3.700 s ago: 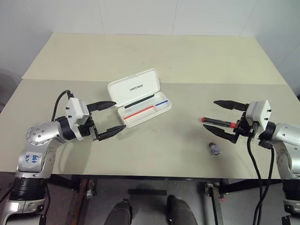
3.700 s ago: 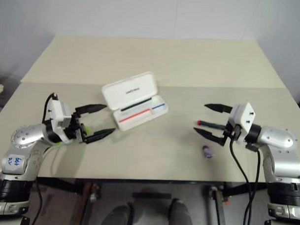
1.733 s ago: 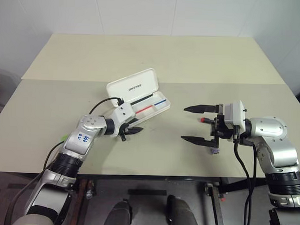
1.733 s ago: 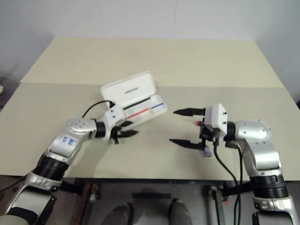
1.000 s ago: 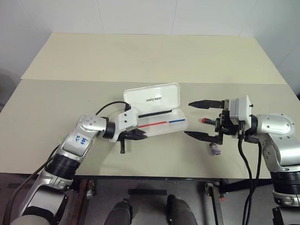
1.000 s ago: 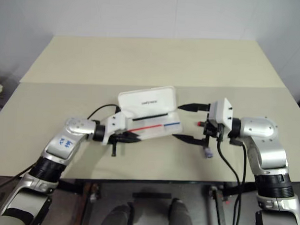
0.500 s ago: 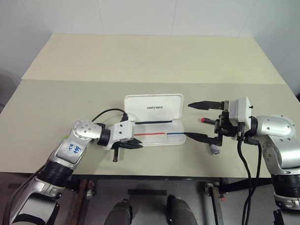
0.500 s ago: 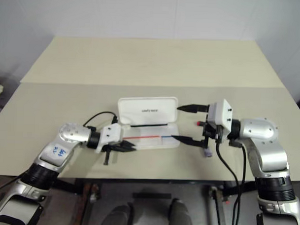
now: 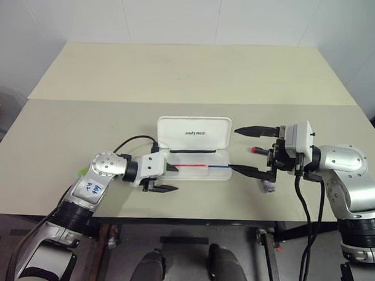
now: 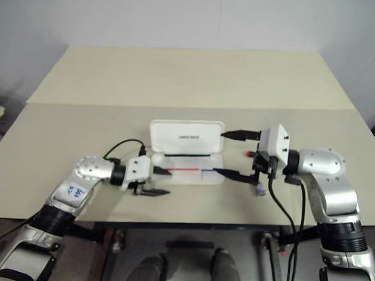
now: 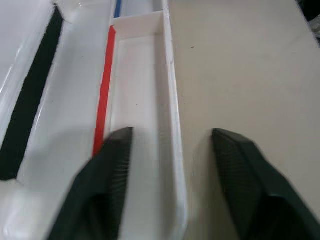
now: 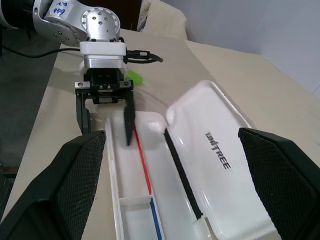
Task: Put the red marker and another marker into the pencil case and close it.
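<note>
The white pencil case lies open on the beige counter, "UNITREE" printed on its raised lid. The left gripper straddles the case's near wall, its fingers spread apart and empty. The right gripper hovers at the case's other end, fingers wide, grasping nothing. The red marker lies behind it; the green marker lies behind the left arm.

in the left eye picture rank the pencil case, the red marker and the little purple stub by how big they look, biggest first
1. The pencil case, open, clearly the largest.
2 and 3. The red marker and the purple stub are both partly hidden behind the right gripper, so ranking them is unsure.
</note>
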{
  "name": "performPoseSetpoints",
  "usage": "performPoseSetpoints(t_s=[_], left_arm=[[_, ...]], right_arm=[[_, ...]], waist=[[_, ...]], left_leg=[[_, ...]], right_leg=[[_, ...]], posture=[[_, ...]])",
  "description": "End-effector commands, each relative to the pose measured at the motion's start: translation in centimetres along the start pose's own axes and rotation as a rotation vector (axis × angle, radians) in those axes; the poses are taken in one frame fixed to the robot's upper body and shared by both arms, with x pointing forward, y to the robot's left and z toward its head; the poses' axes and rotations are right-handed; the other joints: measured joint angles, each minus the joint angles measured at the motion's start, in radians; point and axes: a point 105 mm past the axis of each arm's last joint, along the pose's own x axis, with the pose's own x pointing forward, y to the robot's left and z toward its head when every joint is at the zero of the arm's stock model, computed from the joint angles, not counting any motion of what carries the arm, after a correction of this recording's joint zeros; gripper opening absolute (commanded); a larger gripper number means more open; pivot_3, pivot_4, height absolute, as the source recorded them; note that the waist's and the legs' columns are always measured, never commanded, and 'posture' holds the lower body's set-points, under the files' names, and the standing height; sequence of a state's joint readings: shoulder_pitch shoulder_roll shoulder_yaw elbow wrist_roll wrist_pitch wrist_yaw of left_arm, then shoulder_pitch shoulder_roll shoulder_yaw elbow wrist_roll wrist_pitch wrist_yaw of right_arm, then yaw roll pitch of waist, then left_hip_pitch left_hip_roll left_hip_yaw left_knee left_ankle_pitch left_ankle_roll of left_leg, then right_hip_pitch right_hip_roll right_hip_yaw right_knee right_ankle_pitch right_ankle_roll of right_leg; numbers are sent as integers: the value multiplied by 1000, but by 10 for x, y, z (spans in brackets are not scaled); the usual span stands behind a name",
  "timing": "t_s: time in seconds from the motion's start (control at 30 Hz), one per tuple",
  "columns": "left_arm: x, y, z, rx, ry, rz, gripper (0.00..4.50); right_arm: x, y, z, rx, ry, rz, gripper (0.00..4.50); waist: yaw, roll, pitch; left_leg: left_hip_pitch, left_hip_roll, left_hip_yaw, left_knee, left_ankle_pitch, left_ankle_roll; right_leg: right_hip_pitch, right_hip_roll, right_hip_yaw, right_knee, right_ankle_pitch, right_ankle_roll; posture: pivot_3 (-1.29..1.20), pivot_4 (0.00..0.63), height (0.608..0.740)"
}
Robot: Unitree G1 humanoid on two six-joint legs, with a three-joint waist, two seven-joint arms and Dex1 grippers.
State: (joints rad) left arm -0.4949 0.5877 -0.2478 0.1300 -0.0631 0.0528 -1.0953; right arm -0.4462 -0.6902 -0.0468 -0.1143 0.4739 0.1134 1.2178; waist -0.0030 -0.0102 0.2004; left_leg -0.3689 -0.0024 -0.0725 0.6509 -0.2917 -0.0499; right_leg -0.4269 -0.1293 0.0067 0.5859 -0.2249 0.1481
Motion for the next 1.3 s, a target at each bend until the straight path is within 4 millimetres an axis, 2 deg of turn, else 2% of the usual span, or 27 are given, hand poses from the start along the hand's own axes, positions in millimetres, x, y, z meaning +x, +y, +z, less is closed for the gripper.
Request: performPoseSetpoints(t_s=[0.03,0.13,0.27,0.37,0.57,0.73,0.87,1.07,1.2,1.3], left_arm=[[1,-6,9,-16,-67,-7,4144],[-3,-21,15,-60,-116,-74,4144],[-9,-31,18,-96,-147,-106,4144],[-14,-31,15,-98,-134,-79,4144],[-22,-28,18,-78,-161,-32,4144],[-28,-19,29,-32,-223,9,4144],[-41,-10,54,8,-318,38,4144],[-58,-10,61,44,-315,59,4144],[-80,-5,69,27,-310,93,4144],[-92,-4,66,17,-274,111,4144]], right_arm=[[1,0,7,-25,-33,-3,4500],[-1,-1,1,4,-22,2,4500],[-4,-1,-5,43,-4,17,4500],[-9,-3,-10,72,19,30,4500],[-18,-19,-10,91,43,21,4500],[-25,-29,-17,115,75,10,4500],[-44,-47,-36,138,191,-21,4500],[-62,-76,-70,103,366,-132,4500],[-68,-80,-93,161,438,-149,4500],[-72,-74,-106,202,497,-118,4500]], waist=[[0,0,0],[-2,0,0],[-1,0,0],[-1,0,0],[-3,0,0],[-1,0,0],[-2,0,0],[-10,0,0],[-27,0,1],[-31,0,1]], left_leg=[[0,0,0,0,0,0],[0,0,0,-1,0,0],[0,0,0,-2,-1,1],[0,0,0,-2,-1,1],[0,0,0,-2,-1,1],[0,0,0,-1,-1,1],[-1,0,0,-1,-1,1],[0,0,1,-2,-1,1],[0,0,1,-3,-1,1],[0,0,2,-4,-1,1]], right_leg=[[0,0,0,0,0,0],[0,0,0,0,0,0],[-1,0,0,0,0,0],[-1,0,0,0,0,0],[-1,0,0,0,0,-1],[0,0,0,-1,0,-1],[-1,0,0,-1,0,0],[-1,0,0,-1,0,0],[-1,0,0,-2,0,0],[-1,0,1,-2,0,0]], posture=[[0,150,740],[0,150,740],[0,150,740],[0,150,740],[0,150,740],[0,150,740],[0,150,740],[0,150,740],[0,150,740],[0,150,740]])
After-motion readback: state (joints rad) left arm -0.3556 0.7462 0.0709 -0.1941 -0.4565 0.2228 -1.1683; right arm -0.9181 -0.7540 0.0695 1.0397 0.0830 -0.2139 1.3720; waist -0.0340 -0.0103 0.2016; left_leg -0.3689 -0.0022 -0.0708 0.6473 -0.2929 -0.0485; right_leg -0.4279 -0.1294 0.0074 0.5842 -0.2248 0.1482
